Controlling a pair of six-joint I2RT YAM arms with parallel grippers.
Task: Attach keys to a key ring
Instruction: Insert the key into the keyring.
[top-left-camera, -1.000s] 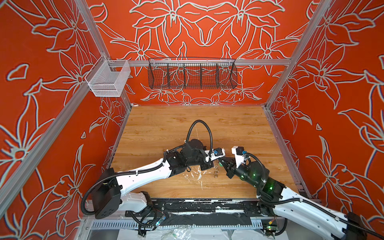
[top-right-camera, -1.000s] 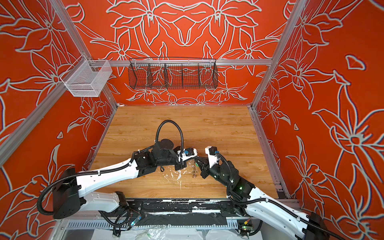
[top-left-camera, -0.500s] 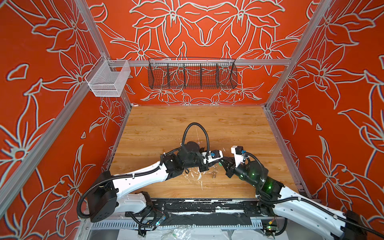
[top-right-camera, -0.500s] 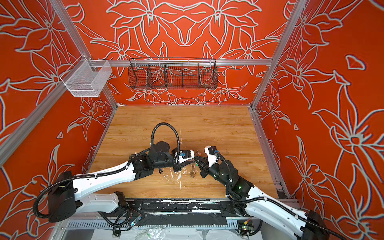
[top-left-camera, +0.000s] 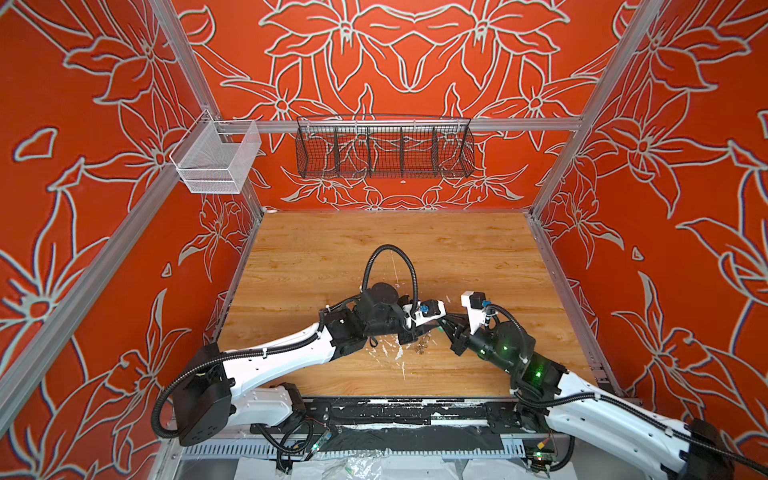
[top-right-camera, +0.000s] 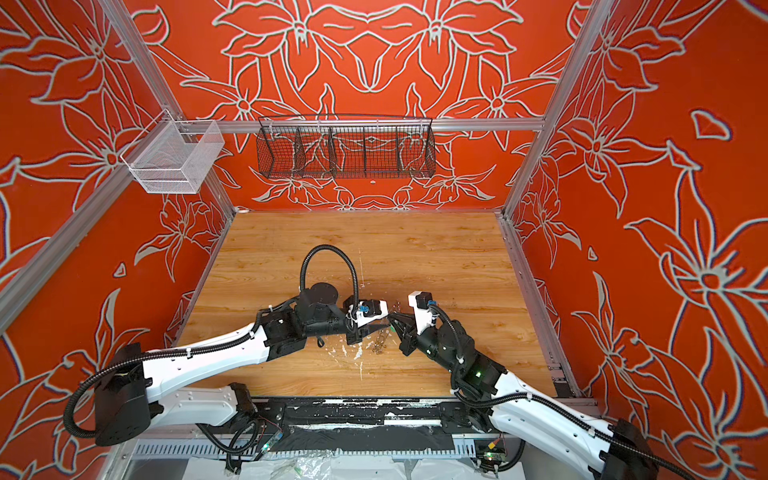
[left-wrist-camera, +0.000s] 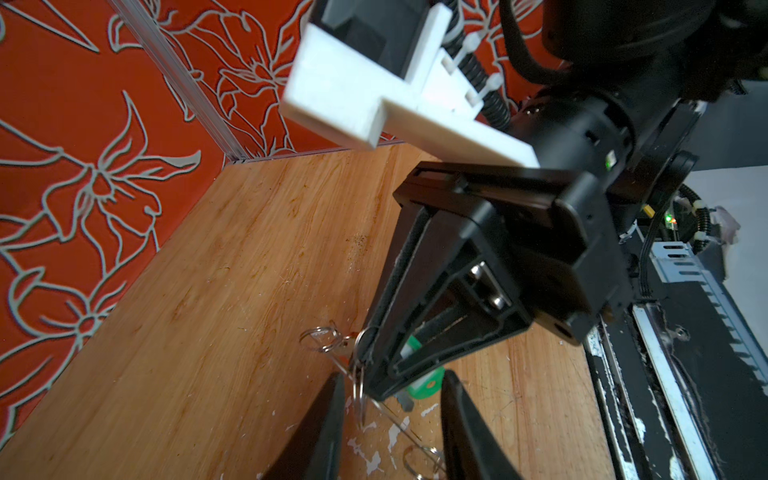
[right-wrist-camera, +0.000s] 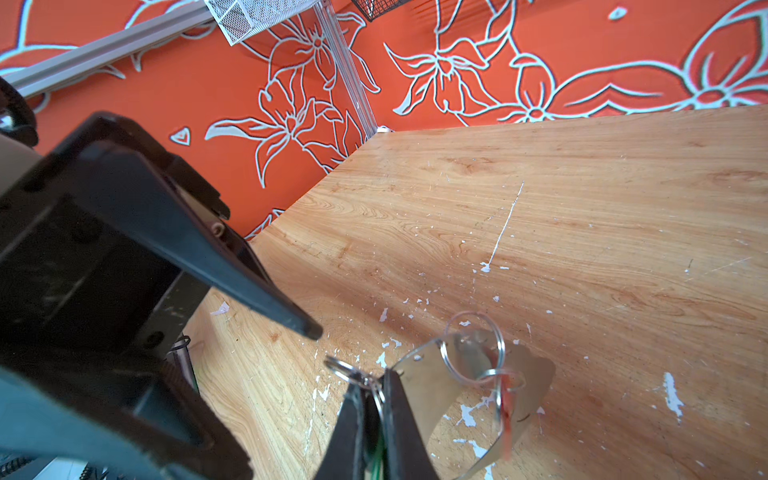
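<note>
Scuffed matt wood tabletop (right-wrist-camera: 582, 187), shiny metal key ring (right-wrist-camera: 536, 374), smooth green plastic key tag (left-wrist-camera: 424, 385)

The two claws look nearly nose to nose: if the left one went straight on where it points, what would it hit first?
Most likely the tip of the right gripper, shut on a split ring, straight ahead between the open fingers of the left gripper. How close is hard to judge.

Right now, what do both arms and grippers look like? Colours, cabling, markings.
White shells on the left arm and right arm, black joints, black corrugated cable conduit. The left gripper and right gripper have black tapered wedge fingers. White camera brackets at each wrist. Green lights glow on the right arm.
</note>
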